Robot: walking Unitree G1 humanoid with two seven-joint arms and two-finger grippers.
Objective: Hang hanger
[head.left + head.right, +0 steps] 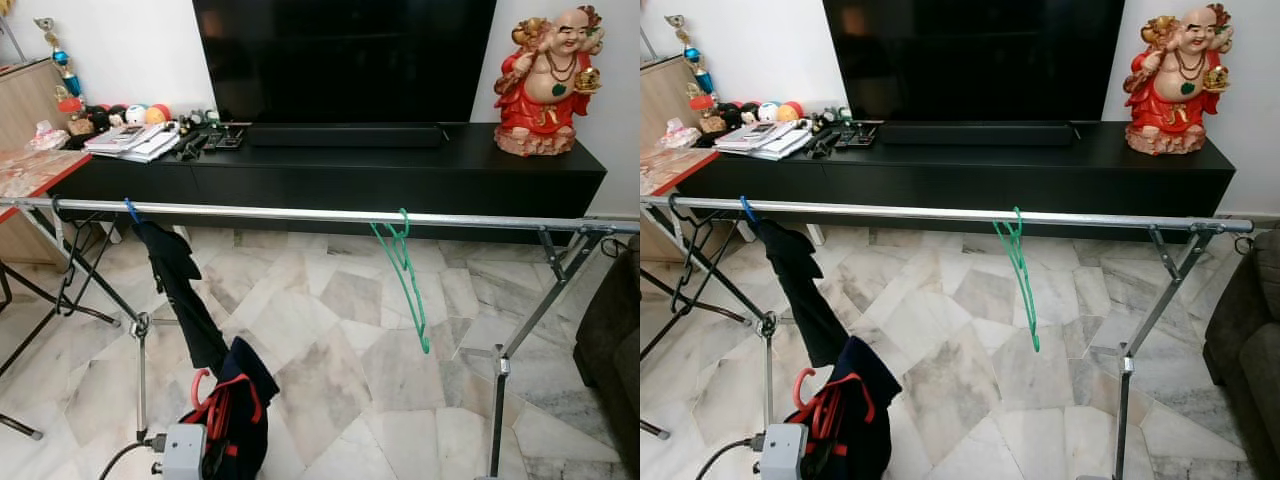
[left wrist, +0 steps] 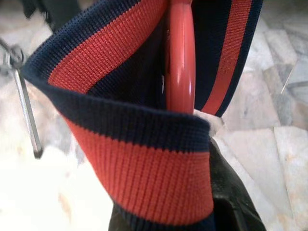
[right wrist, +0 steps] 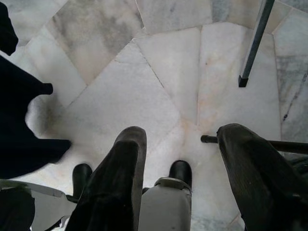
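While the thin green plastic hanger [image 1: 404, 270] already hangs on the long silver rail [image 1: 300, 212], the left tool [image 1: 203, 432] grips the red hanger [image 1: 197, 384], unhung, low; right tool [image 3: 185, 168] wide, empty.

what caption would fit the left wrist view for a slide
Left gripper shut on a red hanger dressed in a navy and red striped garment, above the marble floor.

Rail [image 1: 300, 213]: silver metal. Empty hanger [image 1: 403, 272] on rail: green. Garment [image 1: 180, 290] on rail: dark navy, hung from blue hook. Held hanger [image 2: 180, 53]: red; its garment [image 2: 139, 159] navy with red stripes, ribbed knit. Floor [image 1: 330, 330]: grey-beige veined marble. TV cabinet [image 1: 330, 170]: black. Statue [image 1: 545, 85]: red robe.
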